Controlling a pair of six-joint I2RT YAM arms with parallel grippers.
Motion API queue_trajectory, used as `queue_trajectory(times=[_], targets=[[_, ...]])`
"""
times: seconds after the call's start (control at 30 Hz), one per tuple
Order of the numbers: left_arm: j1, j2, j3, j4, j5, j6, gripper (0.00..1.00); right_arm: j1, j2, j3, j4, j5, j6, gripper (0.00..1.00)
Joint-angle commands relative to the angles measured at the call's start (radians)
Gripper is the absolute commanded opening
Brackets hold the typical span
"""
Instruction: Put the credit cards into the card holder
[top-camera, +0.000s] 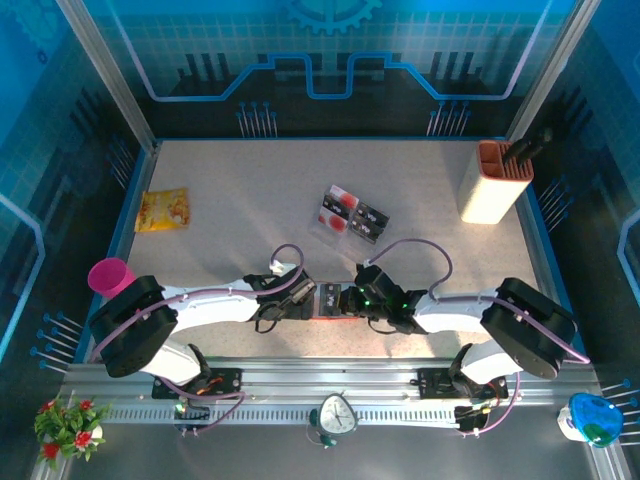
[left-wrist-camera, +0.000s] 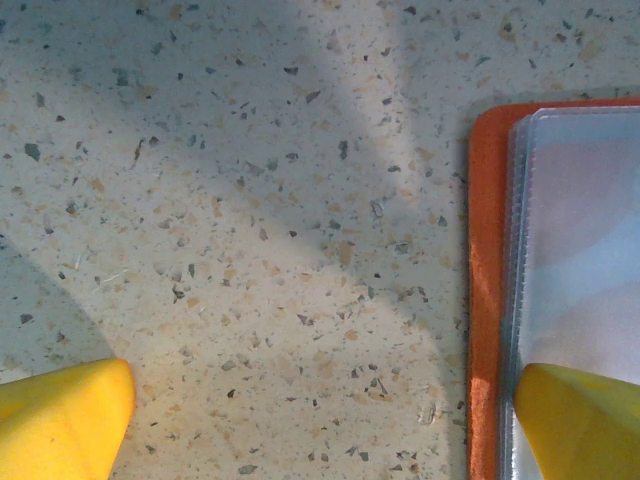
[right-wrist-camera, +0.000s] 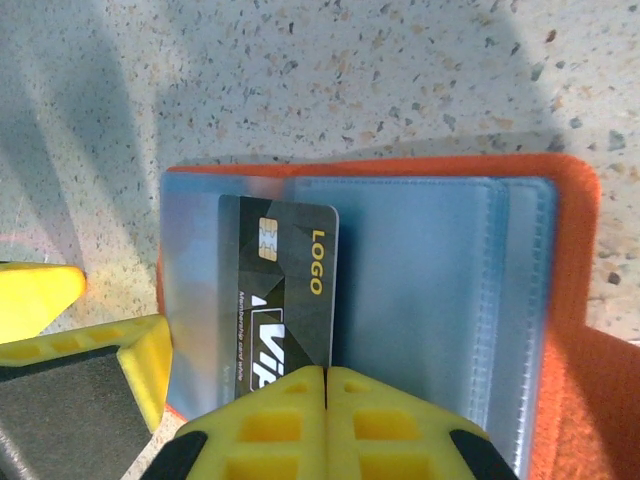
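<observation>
Orange-red folding card holder (right-wrist-camera: 572, 250) open flat on speckled desk (left-wrist-camera: 250, 200). Left end effector (left-wrist-camera: 320, 420) spread wide, one finger (left-wrist-camera: 580, 425) on clear pocket (left-wrist-camera: 580, 230), probably pinning it. Right end effector (right-wrist-camera: 325, 380) closed tight, tips on black LOGO credit card (right-wrist-camera: 285, 280), likely nudging it into sleeve.

- Table (right-wrist-camera: 350, 70): speckled stone-like top, matt and smooth.
- Card holder (right-wrist-camera: 590, 380): orange cover, soft and fuzzy like felt.
- Pockets (right-wrist-camera: 420, 300): clear plastic sleeves, smooth with a slight sheen.
- Card (right-wrist-camera: 280, 285): black plastic, smooth, faintly glossy.
</observation>
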Motion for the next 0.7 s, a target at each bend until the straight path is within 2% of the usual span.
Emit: queue_trajectory(times=[0.0,0.17,0.33,0.47,0.67], targets=[[-0.005,0.029,-0.041,-0.008,0.01,0.0,0.99,0.014,0.034,0.017,0.013,-0.023,-0.011,0.0],[-0.005,0.029,-0.043,-0.008,0.011,-0.003,0.99,0.023,0.087,0.034,0.05,-0.048,-0.012,0.0],[-0.005,0.028,-0.035,-0.012,0.009,-0.003,0.99,0.022,0.144,0.072,0.093,-0.137,-0.06,0.01],[-0.005,-0.002,-0.026,-0.035,0.006,-0.01,0.99,0.012,0.135,0.099,0.064,-0.203,-0.117,0.18],[0.014,-0.102,-0.029,-0.09,-0.027,-0.046,0.99,-0.011,0.021,0.103,-0.066,-0.169,-0.182,0.24]])
